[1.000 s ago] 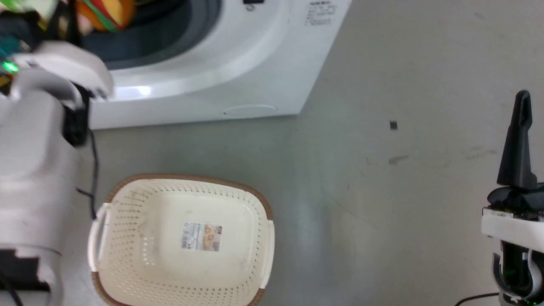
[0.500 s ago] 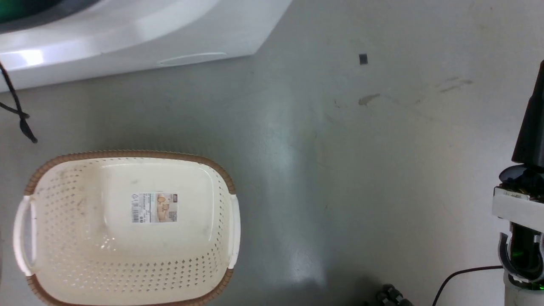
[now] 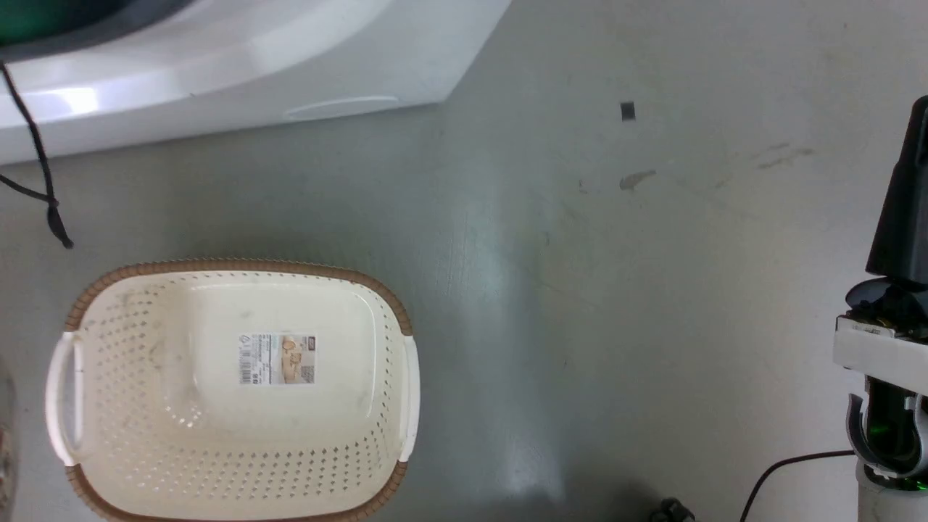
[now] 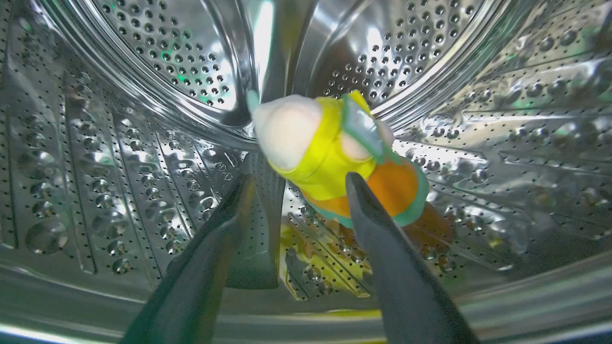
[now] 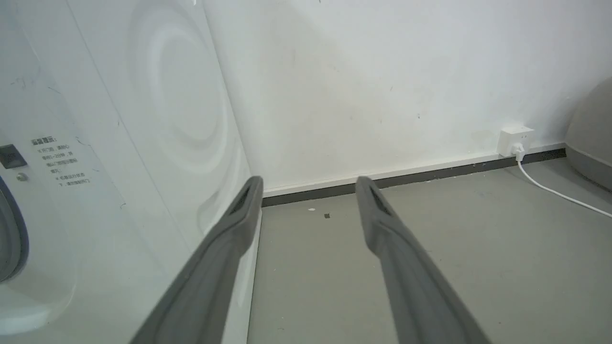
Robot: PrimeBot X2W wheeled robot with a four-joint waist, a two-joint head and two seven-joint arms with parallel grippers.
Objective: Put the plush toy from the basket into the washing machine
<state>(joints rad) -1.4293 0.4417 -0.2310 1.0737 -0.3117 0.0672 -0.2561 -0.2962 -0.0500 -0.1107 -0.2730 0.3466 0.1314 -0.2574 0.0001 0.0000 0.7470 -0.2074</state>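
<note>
Inside the drum [image 4: 119, 157], the spread left claw [image 4: 299, 179] has the plush toy [image 4: 330, 153] just past its fingertips at 1 o'clock, blocking that line. Bare steel lies open from 9 to 11 o'clock.

Head view: basket [image 3: 232, 267] at 7 o'clock, washing machine [image 3: 217, 58] at 11, black cable [image 3: 40, 159] hanging at 9. The floor [image 3: 580, 326] towards 3 is open.

Right claw [image 5: 308, 184], fingers apart: washing machine close at 9 o'clock, open floor from 12 to 3 up to the wall [image 5: 382, 71].

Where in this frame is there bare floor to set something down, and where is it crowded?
Widest bare floor lies between the basket and the right gripper. A narrower strip runs between washing machine and basket, a black cable dangling at its left end. Crowded: the drum, holding the open left gripper and the plush toy.
</note>
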